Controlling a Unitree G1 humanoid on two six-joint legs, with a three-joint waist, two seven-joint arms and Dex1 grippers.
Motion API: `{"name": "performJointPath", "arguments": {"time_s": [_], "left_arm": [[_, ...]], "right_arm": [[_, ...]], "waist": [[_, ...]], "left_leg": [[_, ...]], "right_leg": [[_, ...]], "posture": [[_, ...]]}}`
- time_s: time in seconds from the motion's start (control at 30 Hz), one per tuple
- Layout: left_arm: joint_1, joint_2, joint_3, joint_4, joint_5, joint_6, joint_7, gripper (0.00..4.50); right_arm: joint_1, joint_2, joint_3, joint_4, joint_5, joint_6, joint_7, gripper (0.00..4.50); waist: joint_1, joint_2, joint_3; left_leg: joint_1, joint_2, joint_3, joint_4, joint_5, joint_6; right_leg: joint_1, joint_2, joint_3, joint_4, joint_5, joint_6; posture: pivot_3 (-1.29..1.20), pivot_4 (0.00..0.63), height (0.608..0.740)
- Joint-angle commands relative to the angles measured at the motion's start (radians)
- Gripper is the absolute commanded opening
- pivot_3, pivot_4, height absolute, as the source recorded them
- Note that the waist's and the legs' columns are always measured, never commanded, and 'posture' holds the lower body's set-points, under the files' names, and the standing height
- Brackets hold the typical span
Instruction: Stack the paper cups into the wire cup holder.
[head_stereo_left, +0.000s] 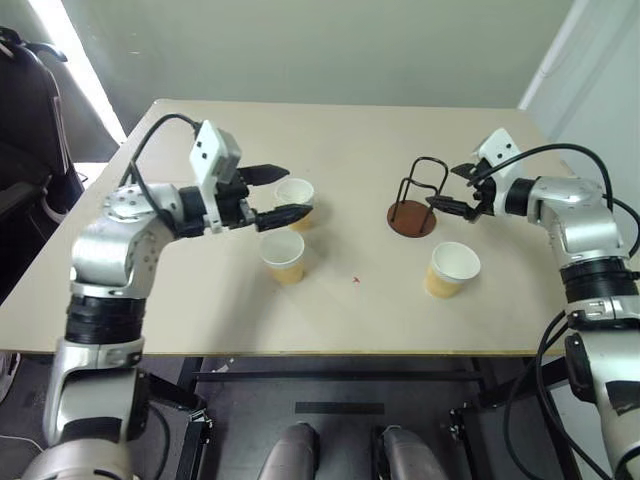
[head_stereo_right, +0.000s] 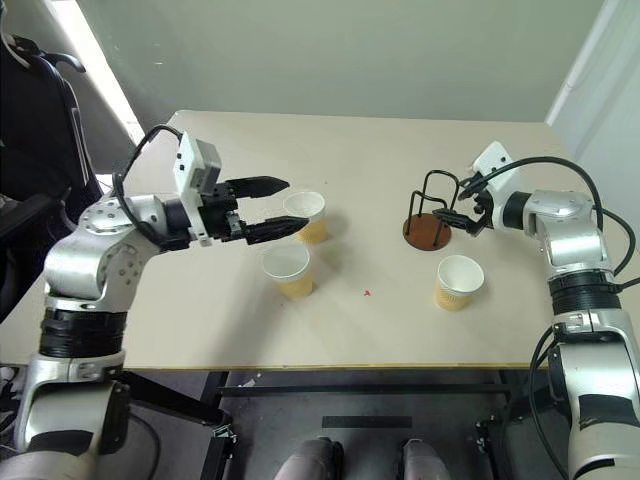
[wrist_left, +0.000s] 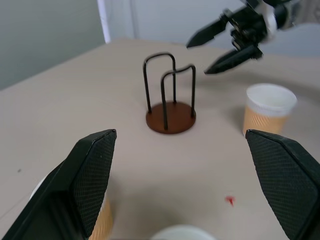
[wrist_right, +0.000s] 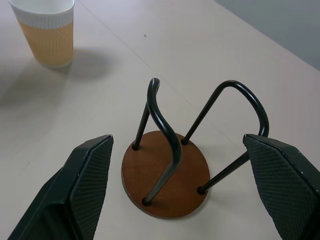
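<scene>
The wire cup holder (head_stereo_left: 419, 197) stands upright and empty on the table (head_stereo_left: 180, 290), its reddish-brown disc base flat and its wire loops rising straight up. The right gripper (head_stereo_left: 455, 188) hovers just beside it on the robot's right, fingers spread wide with nothing between them — in its wrist view the holder sits between the two open fingers, a little ahead.

Of the three paper cups, one (head_stereo_left: 451, 269) stands near the holder, toward the robot and slightly to its right. The other two (head_stereo_left: 295, 201) (head_stereo_left: 283, 256) stand well to the holder's left, close together; the left gripper (head_stereo_left: 278, 192), also wide and empty, hangs right by the farther one.

Judging by this, the right arm looks set to steady the holder, while the left arm is nearer a cup to grasp.
</scene>
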Motion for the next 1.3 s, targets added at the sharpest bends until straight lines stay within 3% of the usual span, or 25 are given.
{"name": "performJointPath", "arguments": {"time_s": [0.03, 0.5, 0.6, 0.93, 1.3], "left_arm": [[-0.026, 0.047, -0.012, 0.013, 0.017, -0.019, -0.061, 4.44], [-0.064, 0.092, -0.022, 0.062, 0.056, -0.054, -0.123, 4.44], [-0.067, 0.094, -0.023, 0.064, 0.059, -0.056, -0.126, 4.50], [-0.096, 0.095, -0.032, 0.091, 0.075, -0.066, -0.165, 4.50], [-0.120, 0.104, -0.085, 0.132, 0.099, -0.083, -0.262, 4.50]], "right_arm": [[-0.040, 0.005, -0.002, 0.018, -0.015, -0.040, 0.012, 4.23], [-0.124, 0.083, 0.024, 0.202, -0.087, -0.142, 0.003, 4.23], [-0.140, 0.094, 0.025, 0.237, -0.100, -0.162, -0.001, 3.67], [-0.149, 0.094, 0.010, 0.213, -0.079, -0.086, 0.062, 0.14], [-0.086, 0.046, 0.002, -0.169, 0.007, 0.200, 0.160, 0.06]], "waist": [[0.000, 0.000, 0.000], [-0.003, 0.000, 0.000], [-0.003, 0.000, 0.000], [-0.003, 0.000, 0.000], [-0.005, 0.000, 0.000]], "left_leg": [[0.000, 0.000, 0.000, 0.000, 0.000, 0.000], [-0.001, 0.000, 0.000, -0.003, 0.001, -0.001], [-0.001, 0.000, 0.000, -0.005, 0.001, -0.002], [-0.001, 0.000, 0.000, -0.008, 0.002, -0.003], [-0.001, 0.001, 0.000, -0.012, 0.004, -0.006]], "right_leg": [[0.000, 0.000, 0.000, 0.000, 0.000, 0.000], [-0.003, 0.000, 0.000, 0.000, 0.000, -0.002], [-0.004, 0.000, 0.000, 0.000, 0.000, -0.003], [-0.004, 0.000, 0.000, 0.000, 0.000, -0.003], [-0.006, 0.000, -0.001, 0.000, -0.001, -0.006]], "posture": [[0.00, 0.150, 0.740], [0.00, 0.150, 0.740], [0.00, 0.150, 0.740], [0.00, 0.150, 0.740], [0.00, 0.150, 0.740]]}}
